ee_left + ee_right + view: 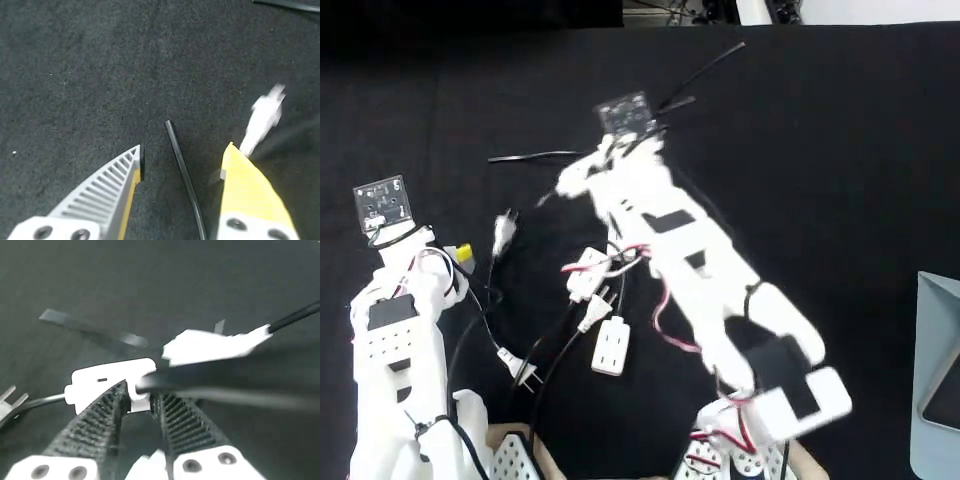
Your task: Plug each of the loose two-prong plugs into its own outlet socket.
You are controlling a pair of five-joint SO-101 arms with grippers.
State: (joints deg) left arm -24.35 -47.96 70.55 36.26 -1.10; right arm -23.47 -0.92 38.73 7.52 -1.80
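My right gripper (140,392) is shut above a white outlet socket whose black cable runs off to the side. It is lifted over the back middle of the black table, where the right gripper (578,178) shows in the high view. A white plug (210,346) lies blurred just beyond it. My left gripper (184,149) is open low over the cloth, and a black cable end (172,135) lies between its fingers. Just past its yellow finger (245,185) is a white plug (264,117). Two white outlet sockets (588,272) (611,346) lie mid-table.
More loose plugs (595,314) (525,373) with black cables lie between the arms. A grey bin (935,370) stands at the right edge. The left arm's base (395,360) fills the front left. Open black cloth stretches across the back right.
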